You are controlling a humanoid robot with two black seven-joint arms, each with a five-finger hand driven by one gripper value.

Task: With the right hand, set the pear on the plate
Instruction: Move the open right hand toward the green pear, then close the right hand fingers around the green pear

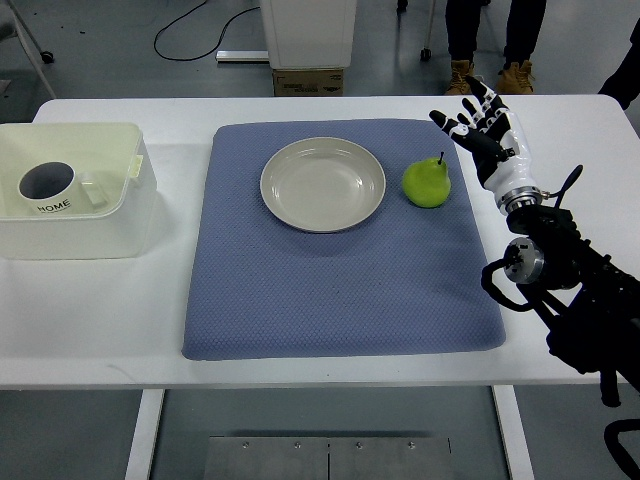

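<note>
The right arm (570, 290) comes in from the near right. Its hand (487, 135) hovers over the mat's (340, 270) far right corner, fingers spread, holding nothing. Just left, apart from it, the pear (427, 183) sits on the mat beside the plate (322, 184)

White table (330, 340) carries blue mat (340, 290) and white bin (110, 225)

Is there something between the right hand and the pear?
No. In the top view, only bare blue mat and table lie between the open right hand and the pear.
</note>
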